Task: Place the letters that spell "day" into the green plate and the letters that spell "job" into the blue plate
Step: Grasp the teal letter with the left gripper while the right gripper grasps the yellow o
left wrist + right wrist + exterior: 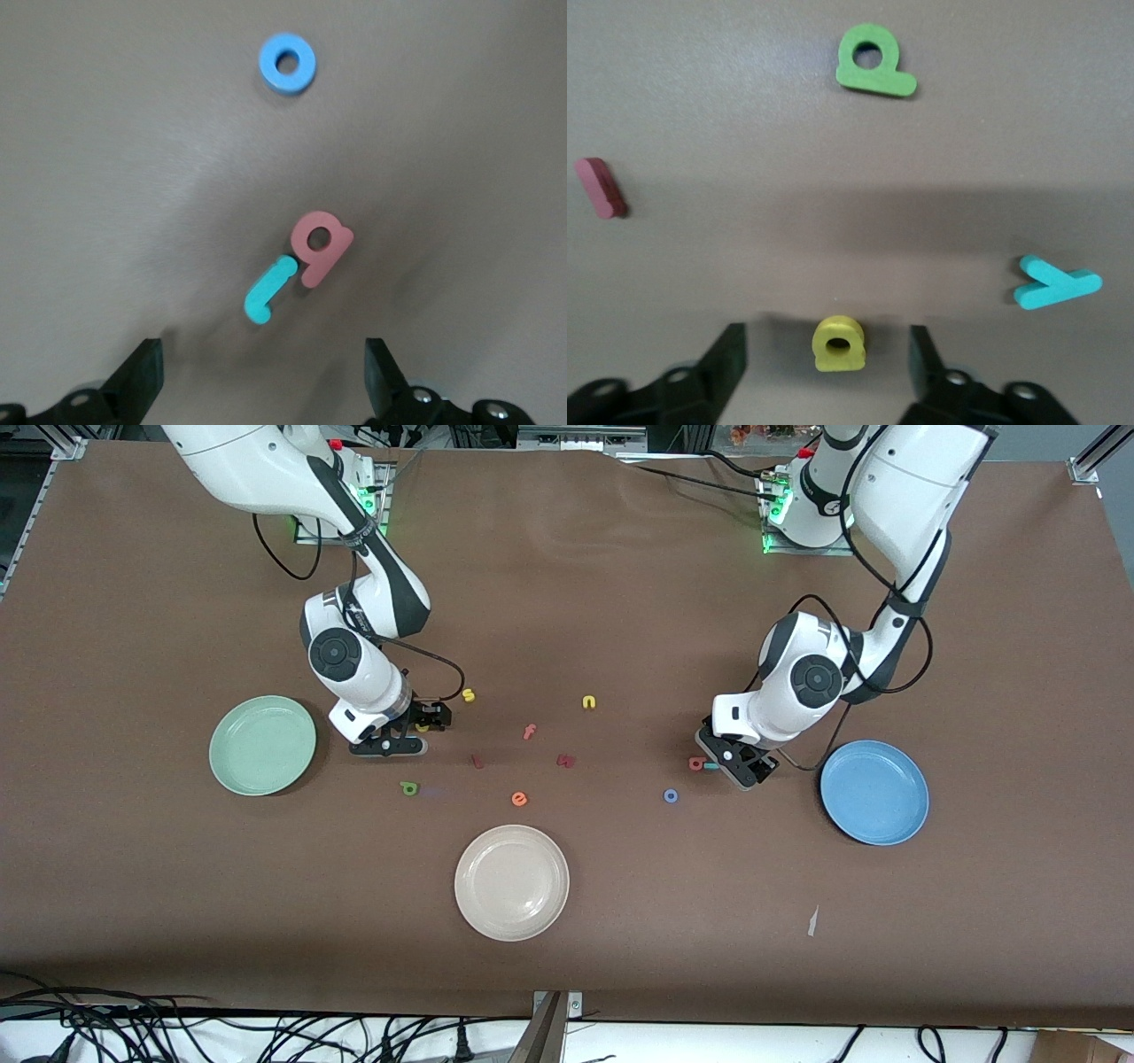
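My right gripper (828,363) is low over the table, open, with the yellow rounded letter (839,343) lying between its fingers and a gap on each side. Close by lie the green rounded letter (874,62) and the teal y (1056,288). The green plate (262,745) sits beside this gripper (416,726), toward the right arm's end. My left gripper (264,381) hangs open and empty just short of the teal j (270,289), which touches the salmon b (320,246). The blue o (287,63) lies apart from them. The blue plate (873,792) sits beside the left gripper (735,766).
A cream-white plate (511,882) sits nearer the front camera at mid-table. Between the arms lie a yellow s (468,695), a yellow n (589,702), a pink f (529,732), an orange e (519,799) and two dark red letters (477,761) (565,760).
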